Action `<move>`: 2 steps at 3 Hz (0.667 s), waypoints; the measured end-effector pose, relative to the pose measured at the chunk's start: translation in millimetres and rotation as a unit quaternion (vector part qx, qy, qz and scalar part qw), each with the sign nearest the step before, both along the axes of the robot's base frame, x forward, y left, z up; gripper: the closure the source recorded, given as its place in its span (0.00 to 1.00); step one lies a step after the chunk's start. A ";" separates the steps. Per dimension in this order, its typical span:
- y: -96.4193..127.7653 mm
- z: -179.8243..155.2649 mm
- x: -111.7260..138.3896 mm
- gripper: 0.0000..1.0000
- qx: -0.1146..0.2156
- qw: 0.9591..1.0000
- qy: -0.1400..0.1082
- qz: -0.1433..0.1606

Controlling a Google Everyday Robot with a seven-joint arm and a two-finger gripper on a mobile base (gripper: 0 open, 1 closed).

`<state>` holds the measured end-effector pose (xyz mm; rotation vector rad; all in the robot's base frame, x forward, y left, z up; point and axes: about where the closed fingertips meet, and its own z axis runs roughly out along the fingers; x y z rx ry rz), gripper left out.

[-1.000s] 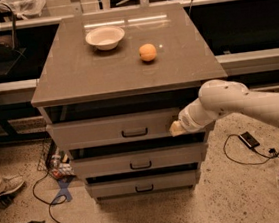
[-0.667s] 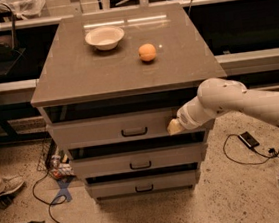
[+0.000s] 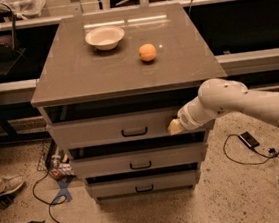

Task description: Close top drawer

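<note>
Grey cabinet (image 3: 76, 83) is seen at centre, with the top drawer (image 3: 101, 130) drawn partly out just beneath its slab. A white arm (image 3: 252, 104) is stretched in from the right, and the gripper (image 3: 175, 126) is set against the right end of that drawer's front; whether it is spread or closed cannot be told. A white bowl (image 3: 105, 37) and an orange (image 3: 147, 52) are placed on top, apart.

White arm (image 3: 239, 103), fingers (image 3: 175, 126) at top drawer (image 3: 91, 132)

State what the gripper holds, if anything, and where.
Cannot be told; the gripper sits at the front of the top drawer, right of its handle.
</note>
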<state>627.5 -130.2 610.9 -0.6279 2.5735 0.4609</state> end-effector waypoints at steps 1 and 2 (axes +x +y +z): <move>0.0 0.0 0.0 1.00 0.000 1.000 0.000 0.000; 0.0 0.0 0.0 1.00 0.000 1.000 0.000 0.000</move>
